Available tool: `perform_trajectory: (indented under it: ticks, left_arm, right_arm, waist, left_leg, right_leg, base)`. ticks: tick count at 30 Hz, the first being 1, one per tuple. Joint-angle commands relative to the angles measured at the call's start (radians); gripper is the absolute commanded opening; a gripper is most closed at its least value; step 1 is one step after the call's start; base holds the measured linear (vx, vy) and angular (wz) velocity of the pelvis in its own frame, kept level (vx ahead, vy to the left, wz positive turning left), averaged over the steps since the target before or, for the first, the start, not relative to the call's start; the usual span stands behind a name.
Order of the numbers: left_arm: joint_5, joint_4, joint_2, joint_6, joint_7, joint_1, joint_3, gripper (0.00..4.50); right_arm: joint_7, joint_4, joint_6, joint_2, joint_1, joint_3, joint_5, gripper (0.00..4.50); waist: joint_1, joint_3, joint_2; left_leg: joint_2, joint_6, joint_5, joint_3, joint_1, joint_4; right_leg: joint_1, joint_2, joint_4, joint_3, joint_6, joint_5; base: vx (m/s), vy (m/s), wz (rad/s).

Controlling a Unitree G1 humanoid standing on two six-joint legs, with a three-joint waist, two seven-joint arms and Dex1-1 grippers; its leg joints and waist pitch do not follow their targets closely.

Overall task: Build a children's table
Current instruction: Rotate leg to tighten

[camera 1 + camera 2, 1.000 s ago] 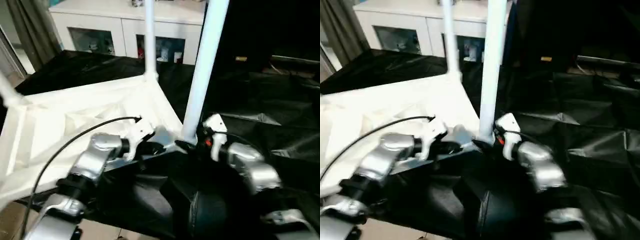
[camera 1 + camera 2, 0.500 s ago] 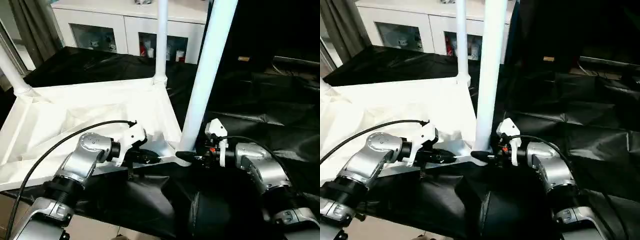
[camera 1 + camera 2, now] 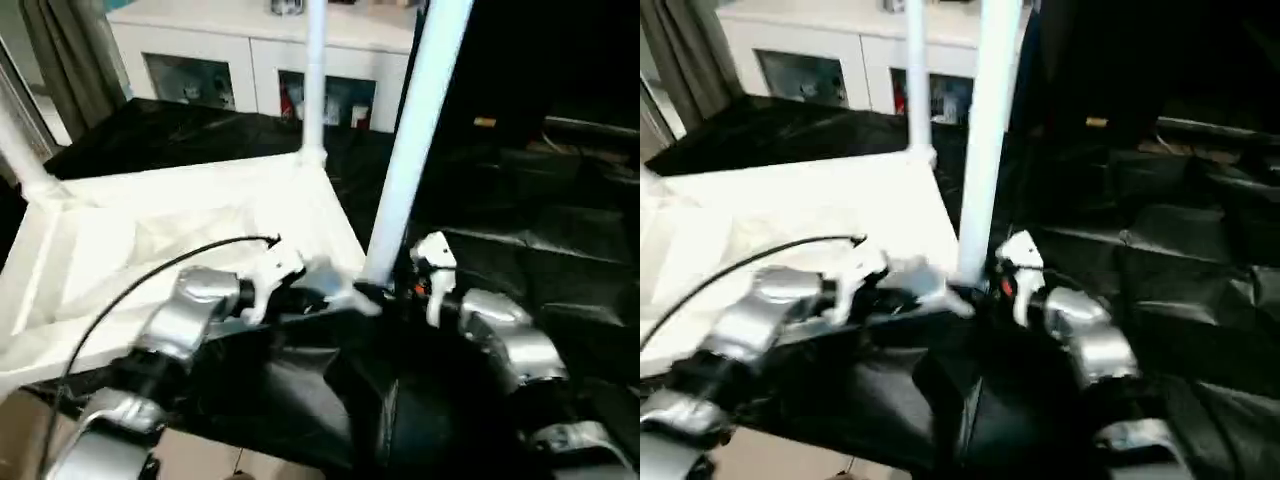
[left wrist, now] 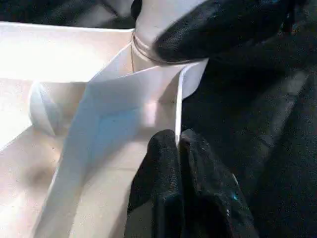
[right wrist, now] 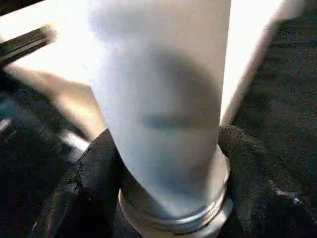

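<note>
Table top (image 3: 150, 240) is lying upside down on the black tabletop (image 3: 560, 220), with legs standing up from its corners. The right claw (image 5: 163, 163) is gripping the base of the near leg (image 3: 415, 130), one finger on each side, just above the threaded collar. The left claw (image 4: 176, 148) is pinching the thin rim (fingers closed on it) beside that corner. If the rim slips, I think the top may turn with the leg, leaving the thread loose or crossed.

No legible text or labels anywhere.
</note>
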Motion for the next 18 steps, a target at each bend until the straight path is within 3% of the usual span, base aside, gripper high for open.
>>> perform_trajectory:
  ticks: [1, 4, 7, 8, 9, 11, 13, 18]
  left_arm:
    - [-0.01, 0.032, -0.087, -0.004, 0.145, -0.04, 0.025, 0.0]
    - [-0.005, 0.068, -0.161, 0.001, 0.244, -0.072, 0.037, 0.0]
    - [-0.005, 0.066, -0.183, 0.0, 0.251, -0.074, 0.033, 0.0]
    - [-0.005, 0.066, -0.185, 0.0, 0.251, -0.074, 0.032, 0.0]
    - [-0.006, 0.066, -0.19, -0.004, 0.25, -0.073, 0.031, 0.0]
    - [-0.011, 0.052, -0.186, -0.013, 0.223, -0.061, 0.024, 0.0]
    - [-0.02, 0.023, -0.166, -0.015, 0.163, -0.039, 0.014, 0.0]
    - [-0.037, -0.02, -0.112, -0.024, 0.054, -0.005, -0.002, 0.0]
  right_arm:
    - [-0.107, 0.053, 0.032, 0.071, 0.01, 0.05, -0.056, 2.64]
    - [-0.227, 0.097, 0.018, 0.15, -0.028, 0.052, -0.08, 2.64]
    - [-0.242, 0.114, 0.002, 0.179, -0.046, 0.067, -0.088, 2.64]
    - [-0.241, 0.115, 0.001, 0.181, -0.047, 0.069, -0.088, 2.64]
    - [-0.228, 0.119, -0.009, 0.188, -0.051, 0.073, -0.086, 2.99]
    - [-0.175, 0.104, -0.001, 0.195, -0.052, 0.062, -0.049, 2.99]
    - [-0.1, 0.073, 0.002, 0.17, -0.043, 0.077, -0.037, 3.4]
    - [0.072, 0.003, 0.012, 0.076, -0.013, 0.111, -0.006, 3.57]
  waist:
    - [-0.004, -0.053, -0.003]
    - [-0.005, -0.052, -0.004]
    - [-0.002, -0.055, -0.003]
    - [-0.001, -0.057, -0.002]
    - [-0.001, -0.058, -0.002]
    - [0.002, -0.063, -0.001]
    - [0.003, -0.065, 0.001]
    - [0.003, -0.065, 0.001]
  left_leg:
    - [0.013, -0.032, -0.313, -0.011, 0.015, -0.075]
    - [0.011, -0.023, -0.309, -0.011, 0.011, -0.075]
    - [0.011, -0.015, -0.301, -0.01, 0.012, -0.072]
    - [0.01, -0.006, -0.289, -0.01, 0.008, -0.072]
    - [0.01, -0.002, -0.279, -0.009, 0.007, -0.071]
    - [0.009, 0.016, -0.238, -0.008, 0.004, -0.067]
    - [0.01, 0.026, -0.219, -0.008, 0.002, -0.065]
    - [0.009, 0.052, -0.201, -0.005, 0.001, -0.061]
  right_leg:
    - [0.03, -0.037, -0.089, 0.024, -0.179, -0.323]
    - [0.029, -0.036, -0.09, 0.026, -0.171, -0.312]
    - [0.028, -0.037, -0.093, 0.027, -0.164, -0.315]
    - [0.03, -0.036, -0.09, 0.027, -0.166, -0.291]
    - [0.031, -0.035, -0.089, 0.026, -0.167, -0.273]
    - [0.035, -0.035, -0.082, 0.026, -0.178, -0.204]
    - [0.037, -0.034, -0.078, 0.024, -0.189, -0.163]
    - [0.042, -0.032, -0.075, 0.023, -0.21, -0.113]
  base:
    - [0.0, 0.0, 0.0]
    - [0.0, 0.0, 0.0]
    - [0.0, 0.0, 0.0]
    - [0.0, 0.0, 0.0]
    - [0.0, 0.0, 0.0]
    - [0.0, 0.0, 0.0]
    - [0.0, 0.0, 0.0]
    - [0.0, 0.0, 0.0]
